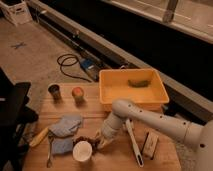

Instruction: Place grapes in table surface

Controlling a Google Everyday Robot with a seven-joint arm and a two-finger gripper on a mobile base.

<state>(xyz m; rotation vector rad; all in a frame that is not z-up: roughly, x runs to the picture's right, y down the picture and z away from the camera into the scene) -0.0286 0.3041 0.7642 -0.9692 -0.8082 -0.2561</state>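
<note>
Just starting, seemingly: grapes [92, 142] low on worktop [116, 161], just beside cup [82, 151], with gripper [101, 142] down against them. Cannot tell whether clasped or free. Left, probably: lifting grapes, carrying them off, letting go.

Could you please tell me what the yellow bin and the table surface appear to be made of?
The yellow bin looks like moulded plastic: uniform colour, smooth thin walls. The table surface looks like bare matte wood: light-brown planks with board seams. The gripper sits low over the table, beside the white cup.
</note>
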